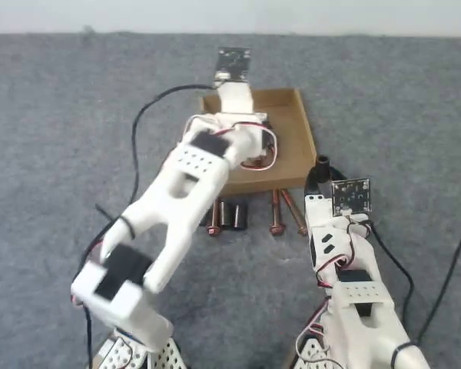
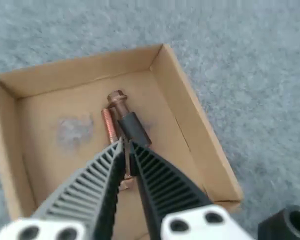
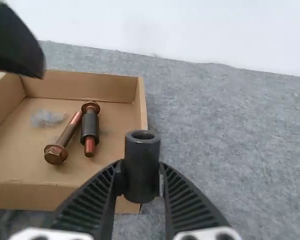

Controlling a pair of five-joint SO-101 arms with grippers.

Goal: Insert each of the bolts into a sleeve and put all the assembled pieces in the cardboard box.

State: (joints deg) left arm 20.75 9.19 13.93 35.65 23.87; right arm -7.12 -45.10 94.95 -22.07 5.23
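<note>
The held sleeve point(image 3: 141, 165) stands upright in the right gripper point(image 3: 140, 176), whose jaws are clamped on its lower half. Its open bore faces up (so a bolt would have to come down into it from above, shank first). In the high view it sits right of centre, just beside the lower right corner of the cardboard box point(image 1: 303, 131).

The likeliest bolt for it, I judge, is the bare bolt point(image 2: 108, 125) lying flat on the box floor. It lies just beside a sleeved bolt point(image 2: 134, 129), the two nearly parallel. The left gripper point(image 2: 124, 146) hangs over the box directly above that bare bolt, jaws drawn almost together with nothing between them. The bolt's long axis runs along the line of the fingers, so the jaws would close across its shank once opened and lowered. That makes the left arm the nearer one for the pick.

Two loose bolts point(image 1: 275, 209) lie on the grey carpet point(image 1: 54, 115) just below the box's front wall, near the centre of the high view and between the arms. Their long axes point toward the box, and spare sleeves point(image 1: 231, 214) lie just left of them. Whichever bolt is taken would need turning from flat to upright before it meets the bore.
</note>
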